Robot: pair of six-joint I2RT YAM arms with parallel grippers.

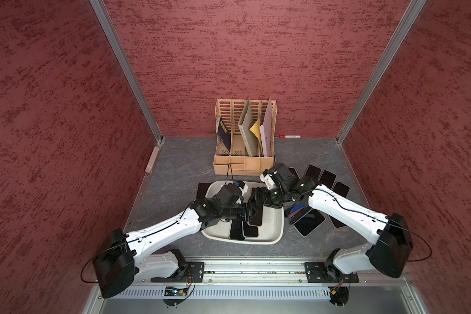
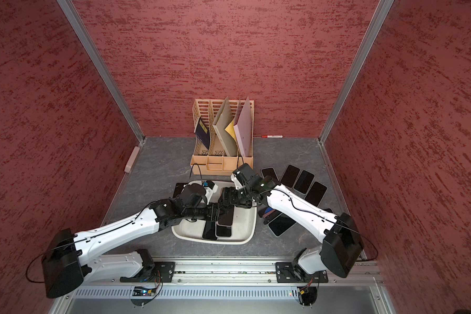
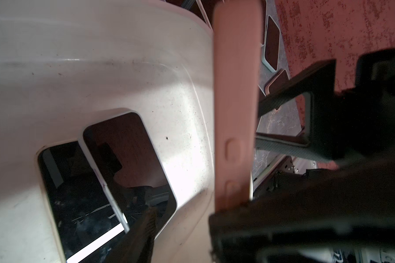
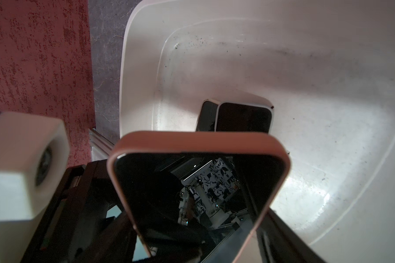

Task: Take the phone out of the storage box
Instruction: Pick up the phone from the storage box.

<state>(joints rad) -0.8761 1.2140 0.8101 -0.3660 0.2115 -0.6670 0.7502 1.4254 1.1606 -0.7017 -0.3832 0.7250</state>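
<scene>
Grey marbled tabletop (image 1: 174, 168), red textured walls (image 1: 256, 54). Both arms meet nose to nose over the storage box (image 1: 274, 227), centre of frame in both top views.

From the right of frame, the right tool (image 1: 254, 201) has its fingers spread wide and clamped across the pink-cased phone (image 4: 198, 182), screen facing the right wrist camera. From the left, the left tool (image 1: 252, 214) has its tip right at the same phone. Its fingers are still apart, closing on it.

That phone is off the box floor, tilted, over the middle of the box and inside the rim. Left wrist view shows it edge-on, side buttons visible.

Lower in frame, flat on the box floor: a dark phone (image 1: 236, 231) just beside a second phone (image 1: 250, 231).

Outward: fan of phones (image 1: 340, 190) on the tabletop right of the box, lone phone (image 1: 201, 190) at its left edge, beige file rack (image 1: 245, 136) above, against the back wall.
</scene>
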